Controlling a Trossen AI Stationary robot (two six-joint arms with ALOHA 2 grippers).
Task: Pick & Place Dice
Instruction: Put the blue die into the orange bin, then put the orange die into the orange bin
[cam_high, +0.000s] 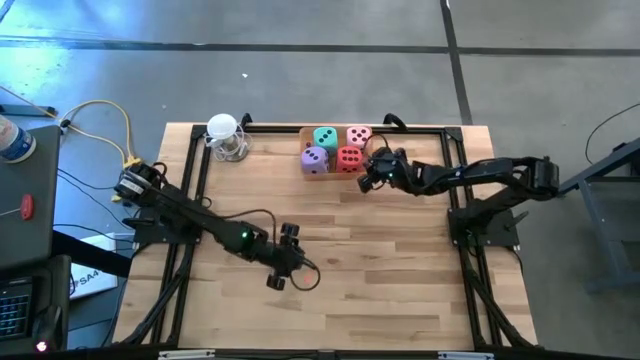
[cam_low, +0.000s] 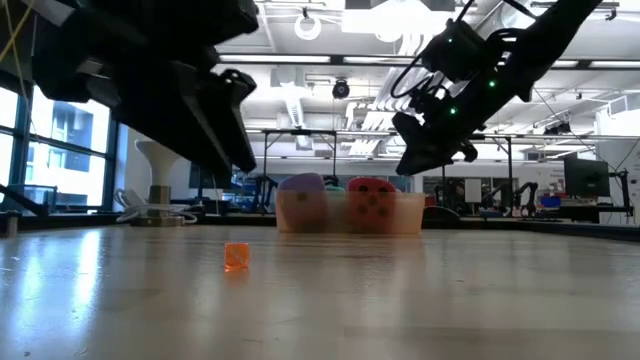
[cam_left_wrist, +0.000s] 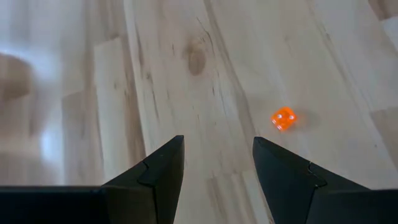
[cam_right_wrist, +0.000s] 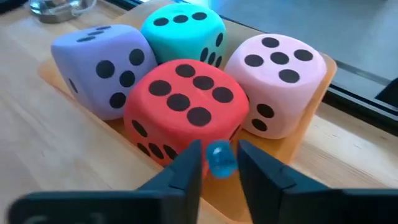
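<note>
Nearest, the left gripper (cam_left_wrist: 217, 168) hangs part open over the bench (cam_high: 400, 280), well short of the tray (cam_right_wrist: 311, 140). Beyond, the right gripper (cam_right_wrist: 217, 165) pinches a tiny blue die (cam_right_wrist: 219, 158) beside the red dice (cam_right_wrist: 183, 106) in that tray; placing looks next, needing a release.

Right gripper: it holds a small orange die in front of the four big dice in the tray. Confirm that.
Wrong colour. In the right wrist view, the right gripper holds a small blue die before the four big dice in the tray; the small orange die lies on the table near the left gripper.
</note>
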